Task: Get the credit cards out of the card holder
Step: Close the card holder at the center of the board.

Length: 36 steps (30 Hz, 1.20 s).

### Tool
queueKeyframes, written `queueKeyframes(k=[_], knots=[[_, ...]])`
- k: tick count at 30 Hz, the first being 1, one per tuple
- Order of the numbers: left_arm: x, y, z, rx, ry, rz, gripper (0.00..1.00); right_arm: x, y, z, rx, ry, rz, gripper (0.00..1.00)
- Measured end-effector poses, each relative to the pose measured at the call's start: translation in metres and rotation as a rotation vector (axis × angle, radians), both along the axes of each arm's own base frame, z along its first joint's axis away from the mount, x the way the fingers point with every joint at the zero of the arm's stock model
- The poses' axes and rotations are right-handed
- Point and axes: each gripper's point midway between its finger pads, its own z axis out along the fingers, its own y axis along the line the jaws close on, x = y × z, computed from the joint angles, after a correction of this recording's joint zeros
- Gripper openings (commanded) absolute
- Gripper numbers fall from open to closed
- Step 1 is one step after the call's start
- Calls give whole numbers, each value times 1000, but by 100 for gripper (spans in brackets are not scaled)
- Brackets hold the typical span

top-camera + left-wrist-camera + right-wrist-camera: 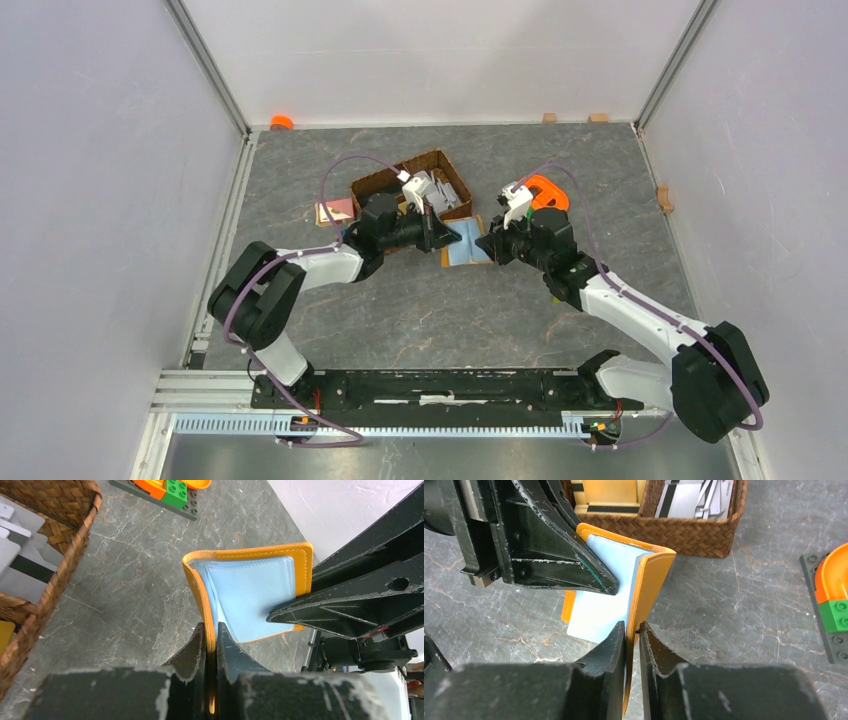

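Flat mustard-orange leather-like card holder, light blue inside, stands spread open mid-table, just nearward of the brown wicker basket. The left hand pinches one cover. The right hand, jaws narrow, straddles the other, grip uncertain, presumably exposing pockets for card removal.

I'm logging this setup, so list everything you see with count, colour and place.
card holder: one, mustard-orange with light blue inside, open, centre
basket: one, brown wicker, behind the holder, pale flat pieces inside
brick toy: one, orange and green, right of basket
pinkish item: one, left of basket
wooden blocks: three, tan, far and right edges
orange object: one, far-left corner
left gripper: one, black, shut on one flap
right gripper: one, black, shut on other flap
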Motion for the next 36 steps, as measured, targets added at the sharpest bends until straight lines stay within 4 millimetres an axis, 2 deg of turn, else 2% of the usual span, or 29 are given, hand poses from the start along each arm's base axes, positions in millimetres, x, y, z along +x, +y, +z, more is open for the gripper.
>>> queueKeyframes(k=[5,10,13,17,23,27,30,33,36], knots=[[-9,-9,-14,22,15,-2,13,-8,0,-12,-15,29,13,19],[-11,-15,-34,15,45,5,20,-11,1,-29,-35,68,20,21],[-13,-16,-52,28,83,9,27,-14,-1,-43,-47,96,21,23],[-18,-18,-70,57,114,12,42,-19,0,-52,-39,113,31,36],[-18,-17,-77,74,121,44,60,-15,12,-56,-4,114,58,47],[-20,-7,-89,109,138,79,70,-17,15,-66,-15,137,59,48],[-23,3,-94,144,140,107,78,-18,18,-65,-10,134,62,49],[-26,15,-89,170,122,141,80,-18,21,-63,0,121,68,48],[-26,26,-74,173,79,183,81,-20,23,-62,5,116,80,45]])
